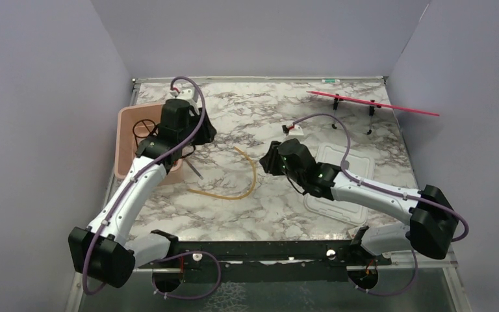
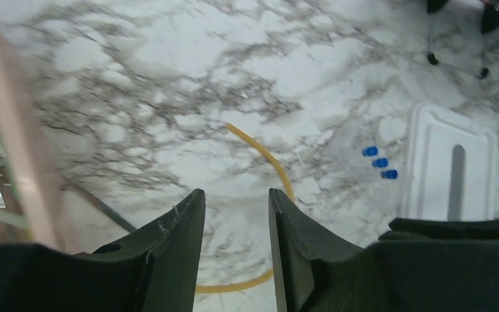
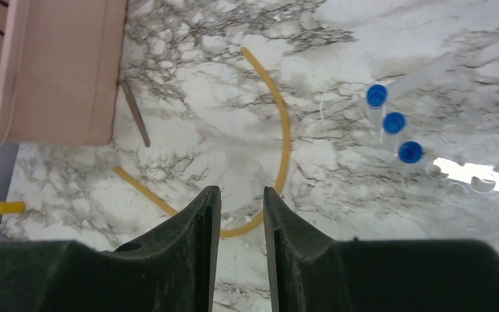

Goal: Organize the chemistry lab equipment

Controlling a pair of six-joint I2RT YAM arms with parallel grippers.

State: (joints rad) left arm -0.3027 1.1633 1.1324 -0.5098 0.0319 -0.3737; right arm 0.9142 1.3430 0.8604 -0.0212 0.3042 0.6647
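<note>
Amber tubing arcing on marble, open side facing pink tub

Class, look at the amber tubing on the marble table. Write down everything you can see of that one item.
The amber tubing is one thin length, yellow-brown and rubbery-looking, with both ends free. It lies flat on the marble table in an open, hook-shaped curve, not a closed ring. It sits between the pink tub and the blue-capped tubes, apart from both. Nothing visible touches it except the table.
</note>
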